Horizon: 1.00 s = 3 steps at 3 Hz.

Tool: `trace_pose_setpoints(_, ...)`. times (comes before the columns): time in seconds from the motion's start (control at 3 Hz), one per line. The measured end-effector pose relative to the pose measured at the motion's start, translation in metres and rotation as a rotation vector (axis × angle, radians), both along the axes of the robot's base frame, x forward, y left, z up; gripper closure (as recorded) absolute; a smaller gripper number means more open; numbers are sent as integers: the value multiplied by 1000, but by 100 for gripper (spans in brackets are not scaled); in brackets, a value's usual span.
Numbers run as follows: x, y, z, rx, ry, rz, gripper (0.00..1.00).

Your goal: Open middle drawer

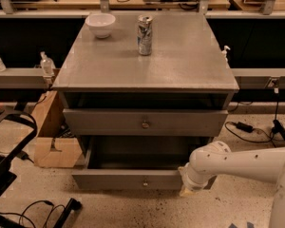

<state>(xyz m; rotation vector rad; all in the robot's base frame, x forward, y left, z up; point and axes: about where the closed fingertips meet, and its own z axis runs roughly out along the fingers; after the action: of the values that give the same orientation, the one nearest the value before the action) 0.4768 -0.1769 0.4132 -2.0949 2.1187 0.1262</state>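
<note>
We logged a grey cabinet top [180,65] carrying a white bowl [100,24] at 11 o'clock and an upright can [144,34] at 12 o'clock, near each other but apart. The gripper [187,190] hung low, at 5 o'clock of the cabinet.

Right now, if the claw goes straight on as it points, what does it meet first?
Probably the bottom drawer: the claw hangs pointing down at the right end of the front of the pulled-out bottom drawer. Depth is unclear.
</note>
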Motion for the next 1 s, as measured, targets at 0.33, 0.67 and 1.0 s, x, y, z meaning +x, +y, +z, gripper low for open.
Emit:
trace_pose_setpoints(0.33, 0, 0, 6, 0, 0, 0, 84)
trace_pose_setpoints(0.67, 0, 0, 9, 0, 0, 0, 100)
trace_pose_setpoints(1.0, 0, 0, 12, 0, 0, 0, 100)
